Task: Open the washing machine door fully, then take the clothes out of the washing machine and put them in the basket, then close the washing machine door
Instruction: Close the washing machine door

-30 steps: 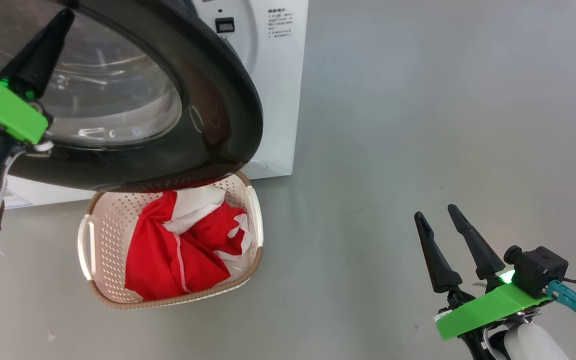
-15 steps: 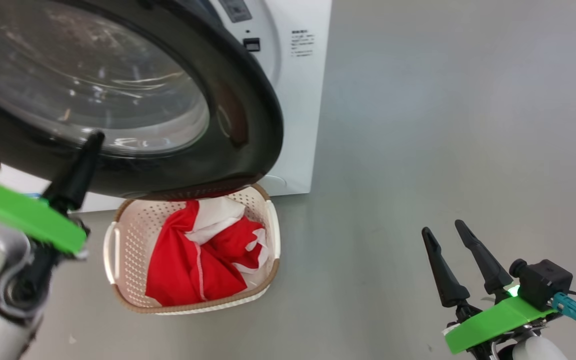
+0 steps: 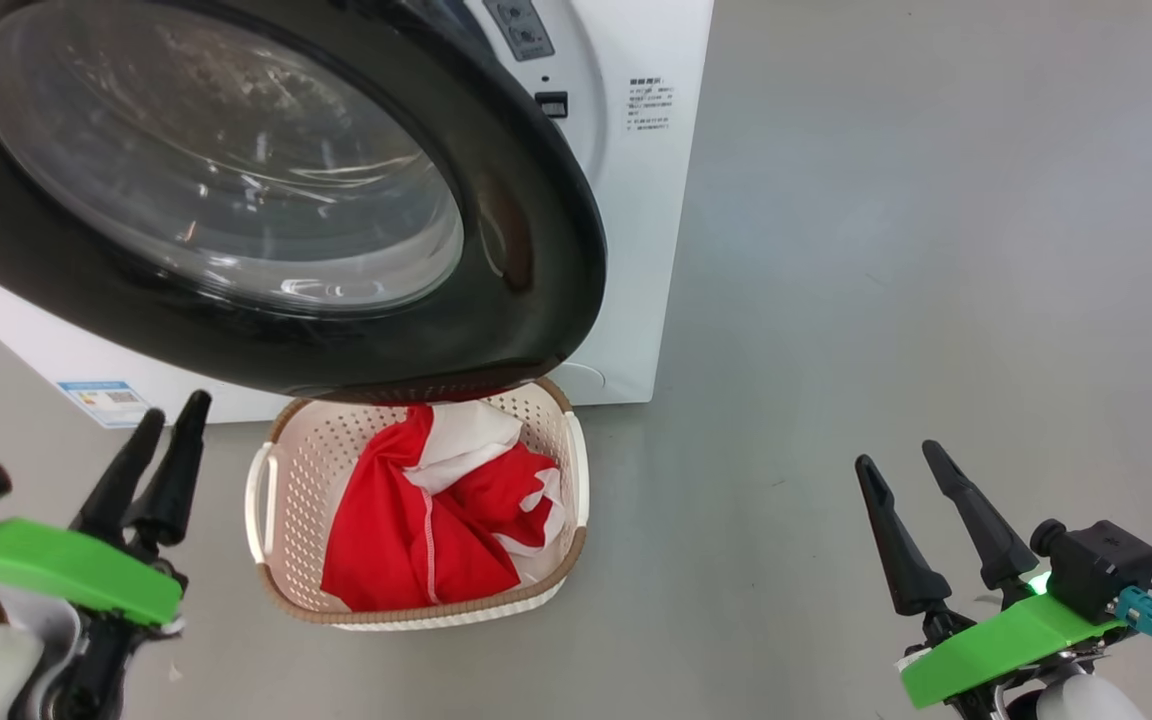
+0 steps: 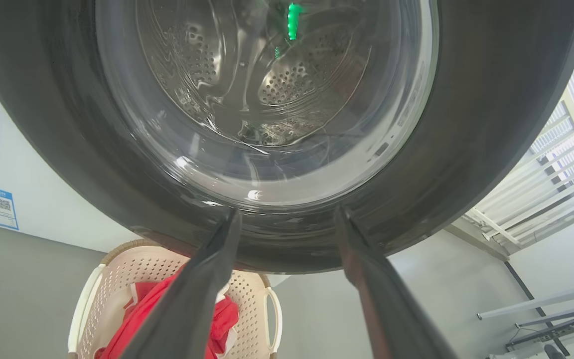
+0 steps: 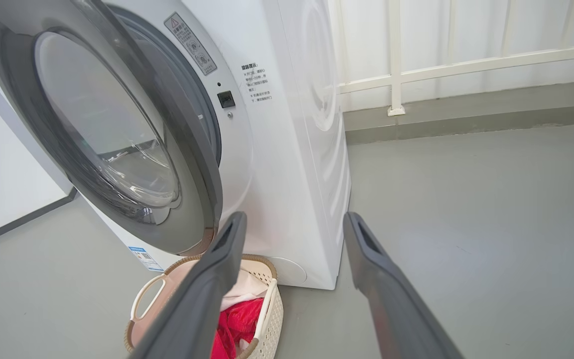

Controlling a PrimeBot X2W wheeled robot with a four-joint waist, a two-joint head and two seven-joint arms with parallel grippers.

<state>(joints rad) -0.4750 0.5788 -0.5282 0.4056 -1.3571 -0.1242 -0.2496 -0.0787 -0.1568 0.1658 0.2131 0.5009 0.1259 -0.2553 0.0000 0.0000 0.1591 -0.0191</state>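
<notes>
The washing machine door (image 3: 536, 250) occupies the upper left of the head view, and its black ring overhangs the far rim of the basket (image 3: 264, 500). In the right wrist view the door stands swung out from the front of the washing machine (image 3: 651, 250), not seated against it. The basket sits on the grey floor (image 3: 886, 280) at lower centre of the head view, just in front of the machine's base. The clothes (image 3: 406, 545), red with white panels, lie bunched inside the basket and cover most of its bottom. A blue label sticker (image 3: 101, 392) is on the machine's base, left of the basket. In the left wrist view, perforated steel drum wall shows through the door glass. The left gripper (image 3: 174, 408) is at the lower left of the head view, below the door's lower edge. The left wrist view shows its two fingers spread with nothing between them: released. The right gripper (image 3: 898, 455) is at the lower right over bare floor, well apart from basket and machine, its fingers likewise spread and holding nothing.
</notes>
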